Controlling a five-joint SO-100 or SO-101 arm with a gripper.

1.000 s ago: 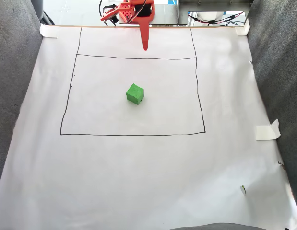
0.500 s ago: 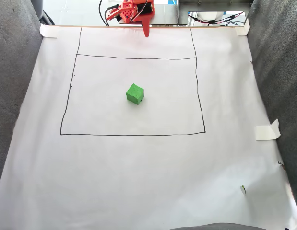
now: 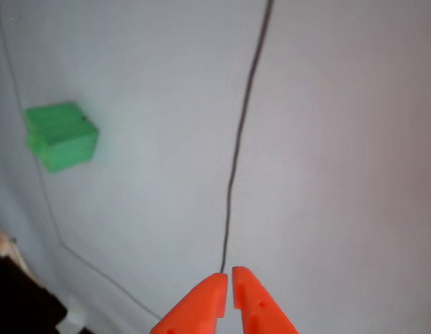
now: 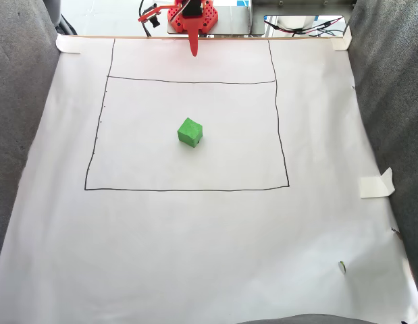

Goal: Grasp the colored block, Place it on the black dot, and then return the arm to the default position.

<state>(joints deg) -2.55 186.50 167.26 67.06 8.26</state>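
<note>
Centrally, the green creased colored block (image 4: 190, 132) sits alone; gripper (image 3: 227, 281) tips nearly touching, empty.

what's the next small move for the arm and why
Probably just settle into rest. The green block sits alone inside the drawn square, the gripper is shut, empty and pulled back near the base at the paper's far edge. A small black dot is visible on the block, but placement can't be confirmed.
</note>
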